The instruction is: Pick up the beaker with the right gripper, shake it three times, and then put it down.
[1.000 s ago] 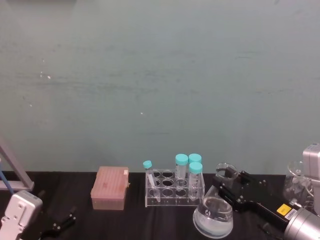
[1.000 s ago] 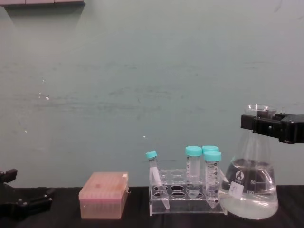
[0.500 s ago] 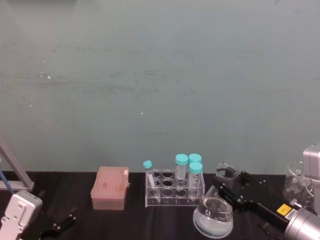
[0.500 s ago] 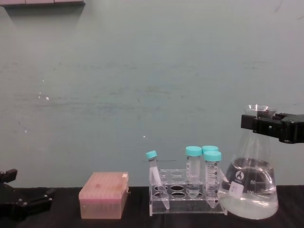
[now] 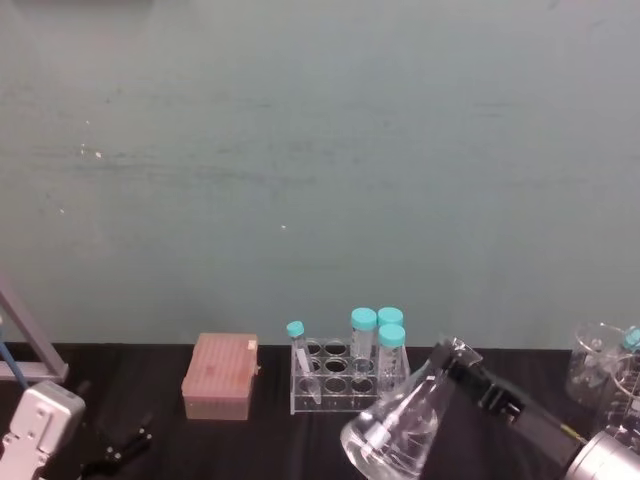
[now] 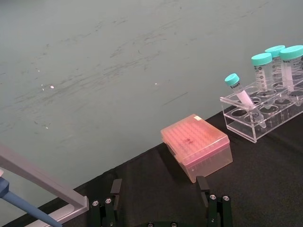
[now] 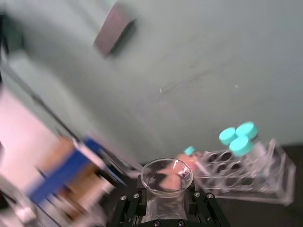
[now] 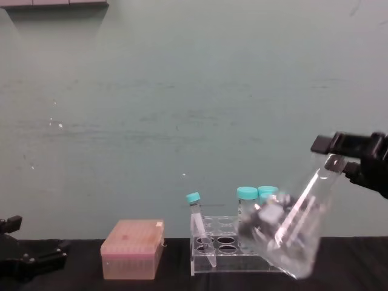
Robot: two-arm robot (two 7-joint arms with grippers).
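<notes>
Left gripper, black with thin fingers, parked low at the far left over the black table, fingers spread apart, nothing between them; in the head view it sits at the lower left corner. Right of it is a pink translucent plastic lidded box, flat on the table. Next comes a clear acrylic tube rack holding teal-capped plastic tubes: one small tube leans at the rack's left end and three taller ones stand upright at its right end. The beaker, a clear glass conical flask, is tilted steeply, wide base down and toward the rack, neck up and to the right. In the chest view it overlaps the rack's right end and is blurred; cannot tell if its lower edge touches the table. Right gripper, black and blocky, is clamped on the flask's neck just under the flared rim. A second clear glass vessel stands at the far right.
</notes>
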